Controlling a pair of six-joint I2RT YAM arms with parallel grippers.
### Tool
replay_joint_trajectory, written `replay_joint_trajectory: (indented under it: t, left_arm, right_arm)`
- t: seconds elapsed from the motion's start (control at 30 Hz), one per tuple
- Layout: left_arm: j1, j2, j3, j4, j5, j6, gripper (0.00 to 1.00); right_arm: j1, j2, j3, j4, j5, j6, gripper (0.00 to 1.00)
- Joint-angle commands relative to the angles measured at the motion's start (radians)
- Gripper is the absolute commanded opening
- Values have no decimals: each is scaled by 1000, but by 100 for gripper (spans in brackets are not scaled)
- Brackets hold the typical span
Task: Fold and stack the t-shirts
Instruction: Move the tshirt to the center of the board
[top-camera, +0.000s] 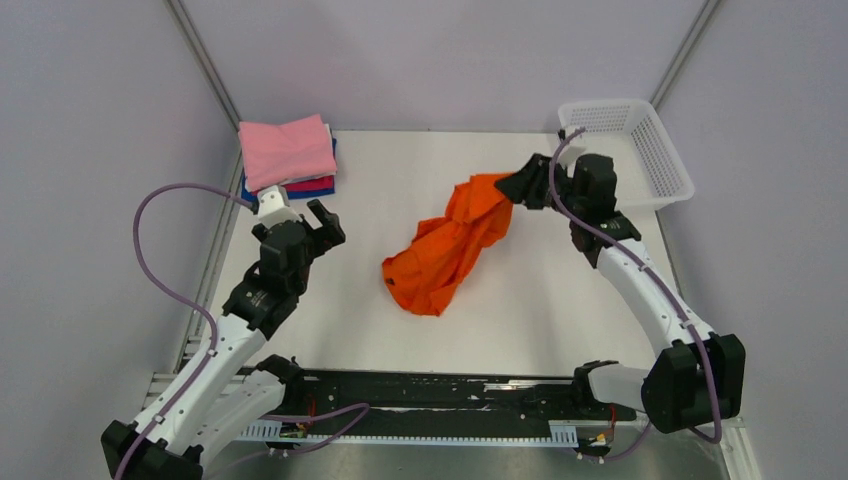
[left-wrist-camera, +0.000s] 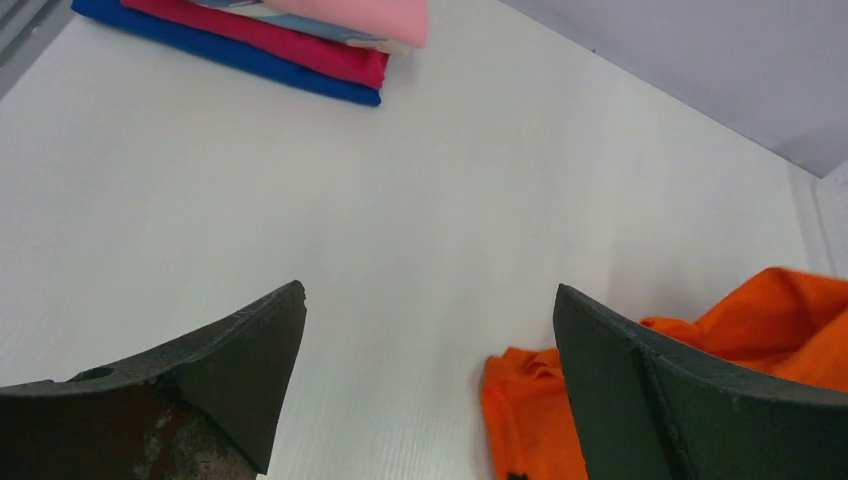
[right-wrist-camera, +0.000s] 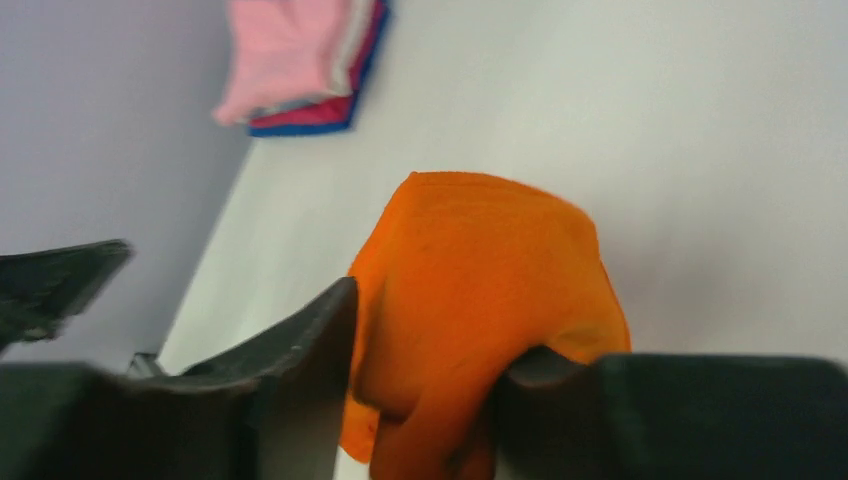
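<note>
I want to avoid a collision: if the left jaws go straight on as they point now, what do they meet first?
Probably the back wall, not the folded stack or the orange t-shirt; neither lies straight ahead, though depth is unclear.

We read no text, label, brand, number or sign in any view. The orange t-shirt (top-camera: 450, 245) shows plain cloth. The folded t-shirts (top-camera: 288, 155) are plain colours too. Nothing legible on the white basket (top-camera: 640, 150) or the worktop (top-camera: 560, 300). The right wrist view is too blurred to read anything.
</note>
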Motion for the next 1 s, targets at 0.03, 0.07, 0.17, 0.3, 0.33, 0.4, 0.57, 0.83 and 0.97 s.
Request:
replay_joint_trajectory:
  t: [0.03,0.07,0.17,0.3,0.33,0.4,0.57,0.83,0.97]
  left_arm:
    - [0,72,15,14,24,-44,100]
    - [0,84,19,15,46,-46,100]
    - [0,151,48,-6,89,-54,100]
    - [0,236,82,-65,166,-72,100]
    - [0,250,83,-73,215,-69,100]
    - [0,308,77,-71,295,-67,100]
    - [-1,423,24,51,554,-70,100]
    - [-5,712,78,235,744,-57,94]
    - [-6,840,128,287,769,-51,85]
  right_arm:
    - [-184,-114,-300,-44,250,157,78]
    - [-197,-141,-310,-72,283,151,95]
    - [-199,-238,-316,-114,362,107,100]
    - [-193,-349,-328,-121,343,58,100]
    - [-184,-365,-333,-126,328,42,100]
    - [-162,-378,-343,-138,290,7,100]
    - [-14,-348,-353,-174,330,-64,100]
    - [16,-232,-366,-208,418,-8,100]
    - [15,-182,-347,-213,535,-12,100]
